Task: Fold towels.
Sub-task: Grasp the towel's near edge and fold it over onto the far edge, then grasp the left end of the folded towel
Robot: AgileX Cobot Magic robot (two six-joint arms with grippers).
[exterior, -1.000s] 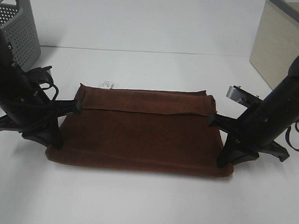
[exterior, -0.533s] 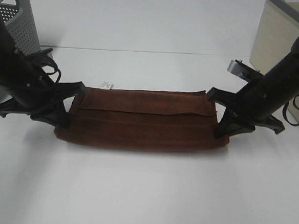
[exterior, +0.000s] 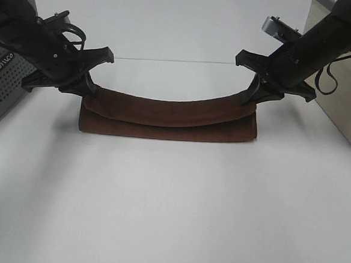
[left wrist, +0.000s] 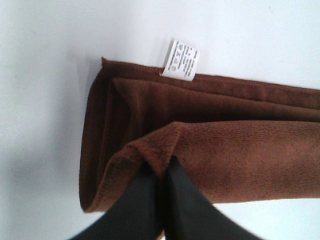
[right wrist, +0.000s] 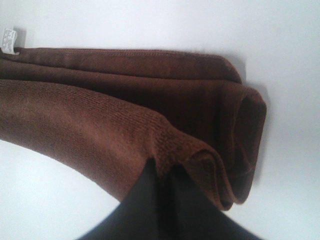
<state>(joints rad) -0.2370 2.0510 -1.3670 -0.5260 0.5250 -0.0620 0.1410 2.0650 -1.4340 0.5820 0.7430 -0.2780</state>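
The dark reddish-brown towel (exterior: 167, 119) lies folded into a long narrow strip across the middle of the white table. My left gripper (exterior: 89, 90) is shut on the towel's left end and my right gripper (exterior: 252, 101) is shut on its right end. Both hold the top layer raised, and it sags between them over the lower layers. In the left wrist view the fingers (left wrist: 150, 195) pinch the towel's (left wrist: 240, 150) hemmed edge, with the white tag (left wrist: 181, 60) beyond. In the right wrist view the fingers (right wrist: 160, 200) pinch the towel's (right wrist: 115, 100) folded edge.
A grey perforated basket (exterior: 1, 80) stands at the left edge behind my left arm. A beige box (exterior: 347, 89) stands at the right edge behind my right arm. The white table (exterior: 169, 215) stretches bare in front of the towel.
Both grippers have carried the towel's near edge up and away toward the far edge. The towel has gone from a wide rectangle to a narrow folded strip.
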